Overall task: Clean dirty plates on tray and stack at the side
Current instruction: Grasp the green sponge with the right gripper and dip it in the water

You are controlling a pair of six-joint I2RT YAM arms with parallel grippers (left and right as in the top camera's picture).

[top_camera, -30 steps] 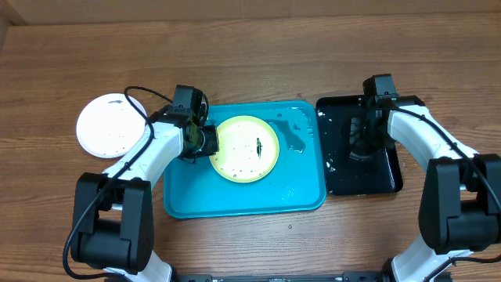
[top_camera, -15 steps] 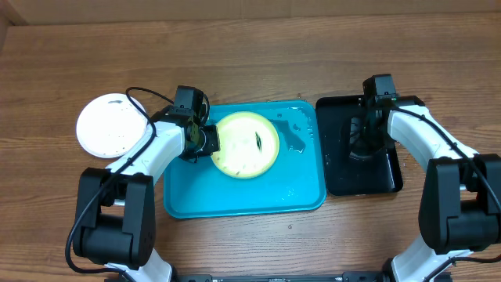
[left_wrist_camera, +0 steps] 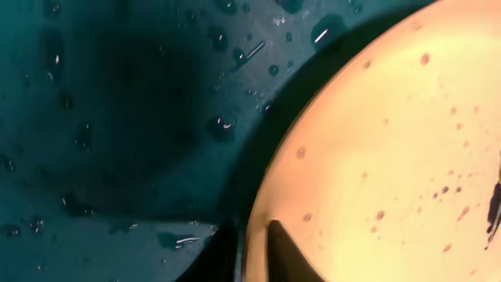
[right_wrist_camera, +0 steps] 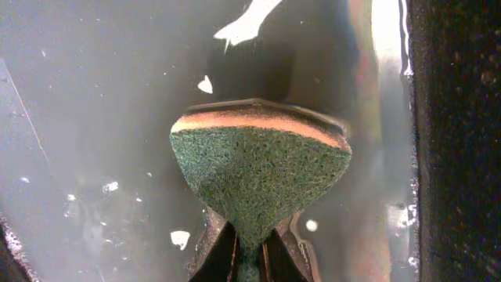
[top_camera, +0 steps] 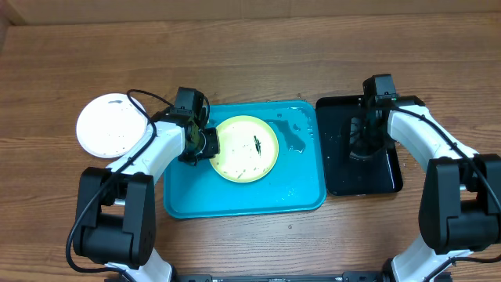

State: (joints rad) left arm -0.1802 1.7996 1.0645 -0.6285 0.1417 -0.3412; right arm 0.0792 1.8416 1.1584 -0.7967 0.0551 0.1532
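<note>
Clamping the left gripper (top_camera: pixel 211 144) on the 9 o'clock rim of the yellow-green plate (top_camera: pixel 246 149), one finger showing over the plate's face and the rim passing between the two in the left wrist view. Sitting over the teal tray (top_camera: pixel 235 208) toward its 12 o'clock side, with the plate's far edge near the tray's raised rim there. Leaving open wet floor toward 6 o'clock and a wider strip toward 3 o'clock, beaded with water drops. Showing a dark streak just right of the plate's centre and fine brown specks scattered across its face. Lying apart at 9 o'clock of the tray, on the wooden counter (top_camera: pixel 250 47), a white plate (top_camera: pixel 109 125) with faint specks, bare wood all around it. Standing just beside the tray's 3 o'clock rim, a glossy black tray (top_camera: pixel 387 177). Squeezing a green-and-orange sponge (right_wrist_camera: pixel 258 168) in the right gripper (right_wrist_camera: pixel 249 247) over that black tray's wet floor.
</note>
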